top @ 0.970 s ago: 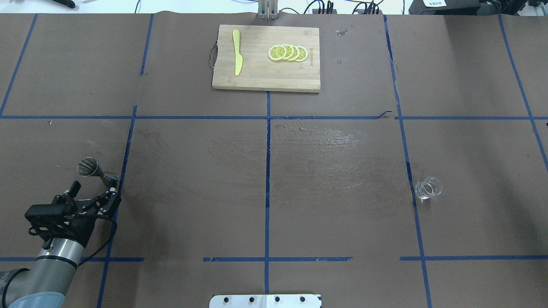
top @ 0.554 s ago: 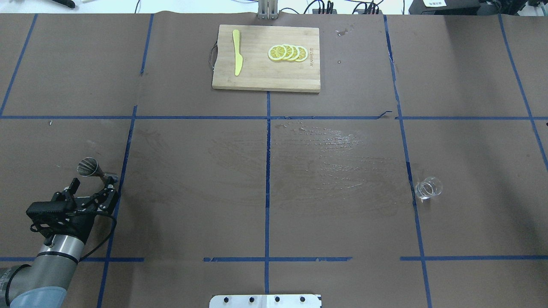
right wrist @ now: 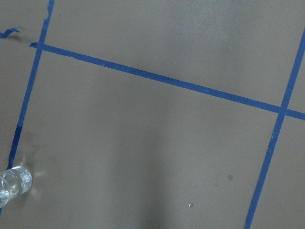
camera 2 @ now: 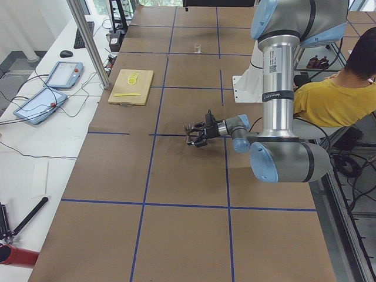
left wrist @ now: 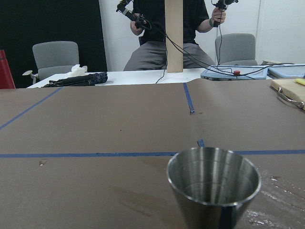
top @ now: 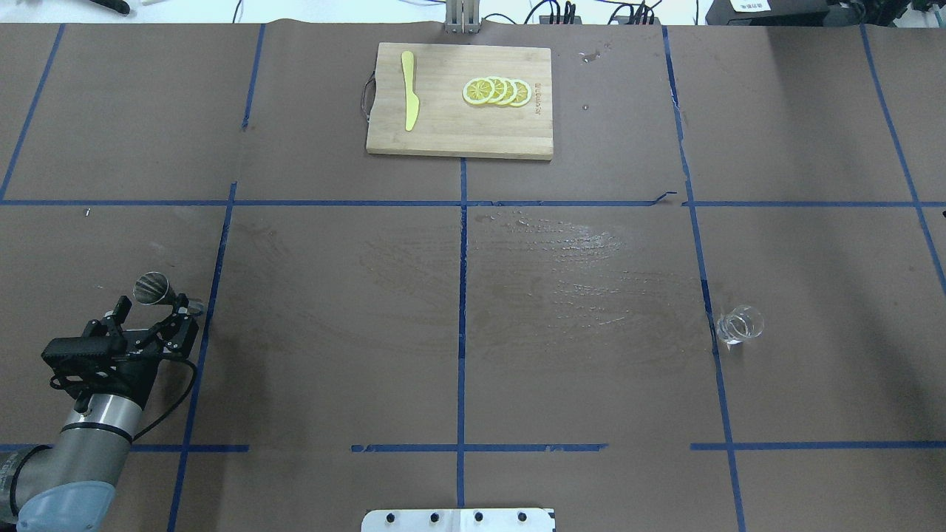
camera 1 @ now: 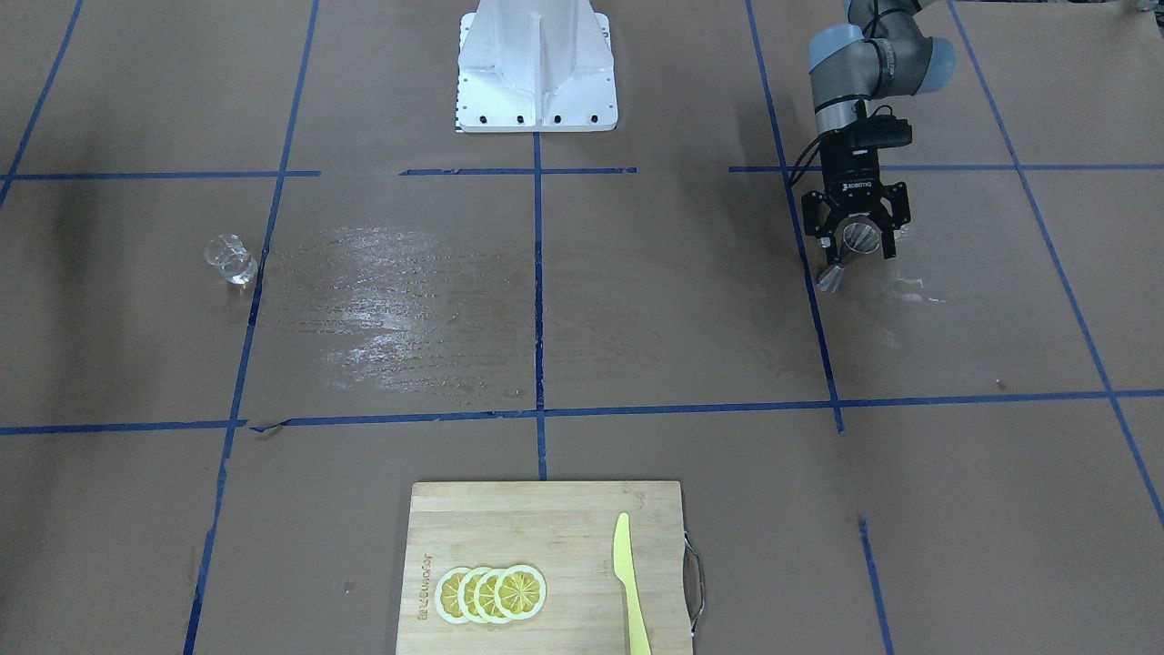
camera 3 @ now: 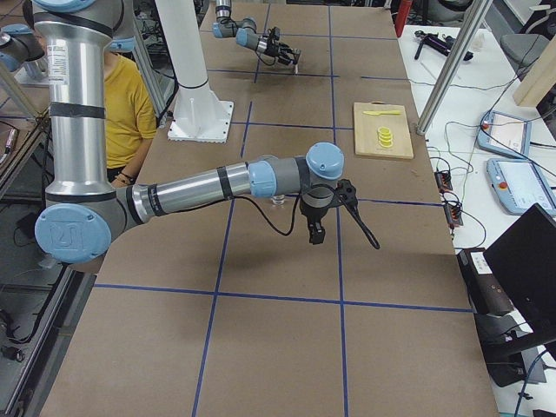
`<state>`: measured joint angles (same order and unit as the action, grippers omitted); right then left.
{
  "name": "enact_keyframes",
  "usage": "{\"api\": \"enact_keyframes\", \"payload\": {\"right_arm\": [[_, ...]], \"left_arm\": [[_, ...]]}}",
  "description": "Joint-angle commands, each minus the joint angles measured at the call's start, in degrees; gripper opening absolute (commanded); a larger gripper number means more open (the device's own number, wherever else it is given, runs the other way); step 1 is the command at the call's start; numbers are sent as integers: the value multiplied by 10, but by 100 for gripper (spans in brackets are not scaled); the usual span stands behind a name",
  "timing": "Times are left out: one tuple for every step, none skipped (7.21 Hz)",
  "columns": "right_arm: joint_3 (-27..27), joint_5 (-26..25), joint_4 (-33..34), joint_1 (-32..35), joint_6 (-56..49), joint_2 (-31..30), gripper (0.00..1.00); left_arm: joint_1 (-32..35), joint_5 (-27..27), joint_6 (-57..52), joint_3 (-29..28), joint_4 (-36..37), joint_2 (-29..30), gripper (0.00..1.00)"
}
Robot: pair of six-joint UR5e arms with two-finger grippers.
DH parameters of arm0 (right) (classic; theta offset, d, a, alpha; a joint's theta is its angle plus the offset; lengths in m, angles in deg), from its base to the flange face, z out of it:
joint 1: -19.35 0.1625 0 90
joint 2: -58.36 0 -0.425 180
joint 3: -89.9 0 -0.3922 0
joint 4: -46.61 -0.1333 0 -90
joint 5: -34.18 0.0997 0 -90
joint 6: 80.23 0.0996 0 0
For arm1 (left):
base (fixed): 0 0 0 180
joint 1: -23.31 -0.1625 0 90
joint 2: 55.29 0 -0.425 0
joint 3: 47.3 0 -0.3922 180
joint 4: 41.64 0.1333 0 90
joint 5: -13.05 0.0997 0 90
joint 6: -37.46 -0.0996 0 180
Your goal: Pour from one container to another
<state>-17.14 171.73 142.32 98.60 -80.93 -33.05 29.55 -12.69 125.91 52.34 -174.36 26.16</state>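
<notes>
Overhead exterior: wet-streaked, blue-taped brown table [top: 332, 355]

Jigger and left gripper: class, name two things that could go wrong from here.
1. The left gripper is open close beside the upright jigger. A finger could knock the jigger over before the gripper closes.
2. The glass beaker stands far away on the robot's right, past a wet patch. Bringing the two containers together may cause a spill.
</notes>
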Motion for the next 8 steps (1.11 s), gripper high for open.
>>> {"api": "enact_keyframes", "payload": {"right_arm": [[1,0,0,0,0,2,100],[3,-1,0,0,0,2,100],[3,-1,0,0,0,2,100],[2,-1,0,0,0,2,100],[1,0,0,0,0,2,100],[1,0,0,0,0,2,100],[2,0,0,0,0,2,100],[2,0,0,0,0,2,100]], "left_arm": [[2,0,0,-8,0,16,72],[2,0,0,-17,0,23,62],[3,0,0,-19,-22,23,45],[6,0,-20,-23,-45,23,31],[13,0,-55,-23,-83,23,14],[17,2,-100,-24,-133,23,0],[18,3,-126,-25,-157,23,0],[18,4,-127,-25,-158,23,0]]}}
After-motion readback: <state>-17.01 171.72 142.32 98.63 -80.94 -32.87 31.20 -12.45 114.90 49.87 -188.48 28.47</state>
